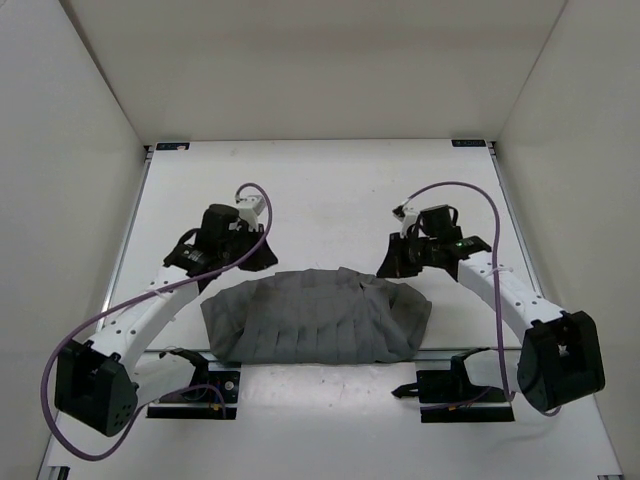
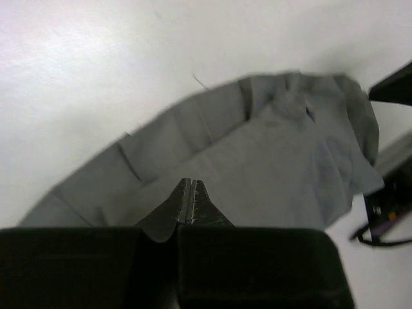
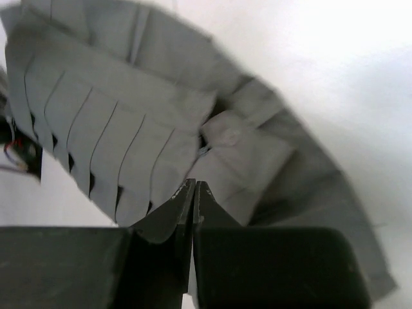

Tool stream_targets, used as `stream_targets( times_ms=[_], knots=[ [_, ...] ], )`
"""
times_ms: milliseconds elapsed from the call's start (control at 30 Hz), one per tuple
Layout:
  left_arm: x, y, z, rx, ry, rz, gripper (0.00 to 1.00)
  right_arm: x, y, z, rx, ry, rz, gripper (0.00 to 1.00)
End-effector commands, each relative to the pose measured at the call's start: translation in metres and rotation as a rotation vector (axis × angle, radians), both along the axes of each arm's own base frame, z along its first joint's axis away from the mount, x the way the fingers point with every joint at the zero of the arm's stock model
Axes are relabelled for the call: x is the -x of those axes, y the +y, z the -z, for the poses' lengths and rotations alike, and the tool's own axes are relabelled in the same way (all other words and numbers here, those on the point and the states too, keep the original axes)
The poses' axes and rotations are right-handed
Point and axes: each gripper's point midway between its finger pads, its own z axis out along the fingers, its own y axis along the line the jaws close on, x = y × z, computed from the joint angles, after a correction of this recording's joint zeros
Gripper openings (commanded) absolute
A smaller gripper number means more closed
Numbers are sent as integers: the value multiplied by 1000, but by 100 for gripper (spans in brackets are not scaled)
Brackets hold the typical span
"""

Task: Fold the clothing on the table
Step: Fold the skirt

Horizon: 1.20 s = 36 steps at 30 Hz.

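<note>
Found the black left fingers (image 2: 192, 196) clenched tip to tip in the lower middle of the left wrist view, with no fabric seen between them. Saw them poised over the grey pleated fabric garment (image 2: 270, 161), spread through the centre and right of that frame, curved pleated edge sweeping from lower left to upper right. Could not judge any contact between tips and cloth.

Found the black right fingers (image 3: 194, 199) likewise pressed shut in the lower middle of the right wrist view, again with nothing visibly pinched. Noted the garment across the left and centre there, with a row of dark-slitted pleats at the left and a smoother folded patch just above the tips. Made out bare white rectangular table (image 3: 335, 71) in the upper right of that frame.

From the top camera, placed the garment in the lower centre of the frame, wrinkled and bunched, lying on the table between the two white arms (image 1: 150, 300). Traced its lower edge along the table's near rail, between the two black arm bases (image 1: 195, 390). Located the left fingers at the garment's upper-left edge and the right fingers at its upper-right edge. Noted purple cables (image 1: 100, 320) looping along both arms, and plain white walls (image 1: 60, 150) around the table.
</note>
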Motion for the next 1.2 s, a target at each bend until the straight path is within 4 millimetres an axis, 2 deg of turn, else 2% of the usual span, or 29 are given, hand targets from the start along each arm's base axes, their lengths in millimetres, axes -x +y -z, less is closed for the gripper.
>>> stream_targets(
  times_ms=[0,67,167,300,400,467,567,600,633,767,900,967,1000,1033,1067,1133,1167],
  knots=[
    [39,-24,29,56,167,125,0,19,23,6,-49,27,-87,0],
    [60,-26,49,57,266,145,0,33,29,22,-51,91,-118,0],
    [81,-25,68,49,361,156,0,42,34,39,-37,154,-151,0],
    [92,-16,90,16,426,133,0,49,28,64,23,211,-149,0],
    [90,-5,110,-51,492,87,0,47,25,78,60,283,-138,0],
    [81,-10,108,-59,507,96,0,35,25,78,81,275,-130,0],
    [77,-12,124,-136,568,110,0,22,24,82,132,269,-142,0],
    [73,-12,131,-156,584,108,0,19,22,89,151,283,-136,0],
    [66,-13,131,-160,577,108,0,12,23,85,151,268,-136,0],
    [50,-8,152,-199,614,59,0,-11,24,91,144,267,-102,0],
    [10,-5,155,-240,537,14,0,-40,20,93,155,236,-59,0],
    [-18,-6,151,-262,486,-5,0,-55,13,97,177,216,-26,0],
    [-27,1,158,-278,497,-27,0,-66,10,99,189,205,-11,0],
    [-38,-3,161,-284,496,-22,0,-70,5,104,192,222,8,0],
    [-56,-2,155,-274,472,-35,0,-83,0,101,192,197,30,0],
    [-76,-2,163,-278,477,-44,0,-102,-10,102,199,185,69,0],
    [-92,-7,155,-257,448,-47,0,-115,-14,94,186,166,91,0]
  ],
)
